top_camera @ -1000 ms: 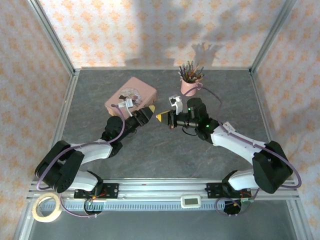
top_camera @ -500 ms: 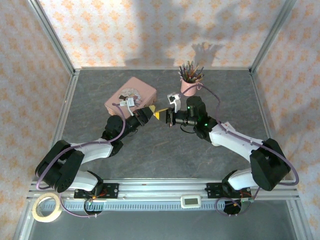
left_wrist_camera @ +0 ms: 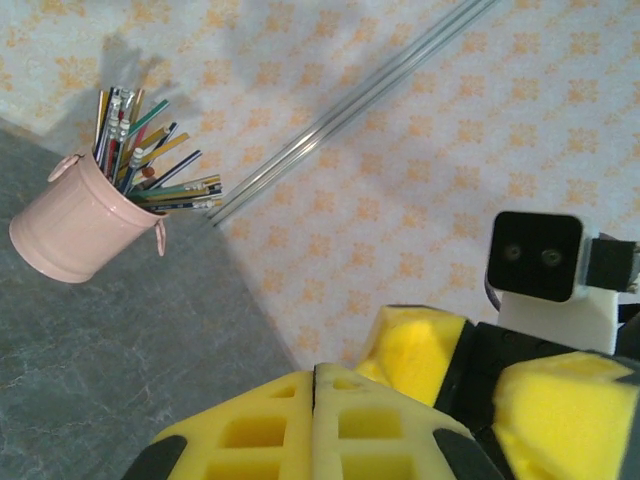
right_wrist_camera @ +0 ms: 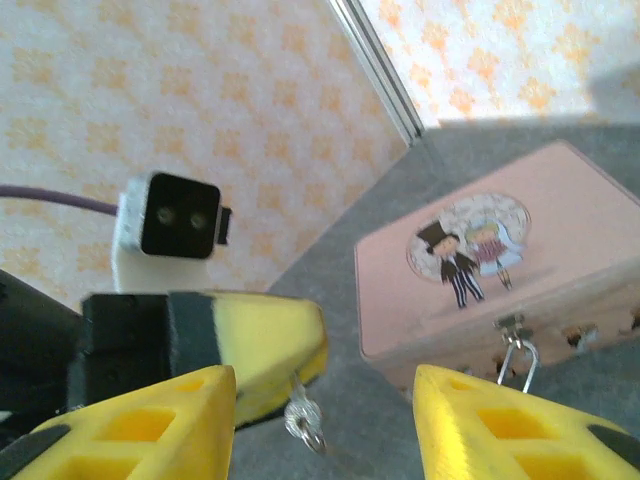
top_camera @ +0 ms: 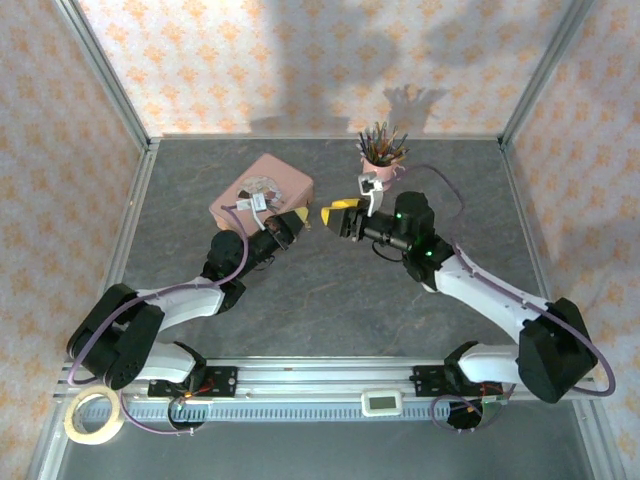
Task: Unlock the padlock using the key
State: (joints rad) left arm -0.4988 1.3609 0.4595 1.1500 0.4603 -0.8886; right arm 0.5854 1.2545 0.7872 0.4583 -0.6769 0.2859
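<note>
My left gripper (left_wrist_camera: 315, 372) is shut, and in the right wrist view its yellow fingers (right_wrist_camera: 262, 343) pinch the key (right_wrist_camera: 302, 416). The key's silver head and small ring stick out below them. My right gripper (right_wrist_camera: 323, 388) is open, a finger on each side of the key, not touching it. In the top view the left gripper (top_camera: 298, 218) and the right gripper (top_camera: 330, 213) face each other with a small gap between their tips beside the pink tin (top_camera: 262, 187). The padlock's thin silver shackle (right_wrist_camera: 518, 362) hangs from the tin's latch. Its brass body is hidden behind my right finger.
The pink tin (right_wrist_camera: 480, 262) lies flat with its picture lid up, just beyond both grippers. A pink pencil cup (top_camera: 380, 168) stands at the back, close behind the right wrist, and the left wrist view has this cup (left_wrist_camera: 85, 232) too. A tape roll (top_camera: 93, 415) lies off the table's near left corner.
My right gripper has swung from the near side toward the far side, its wrist shifting right, and its fingers now stand apart. The left gripper has stayed put beside the tin.
</note>
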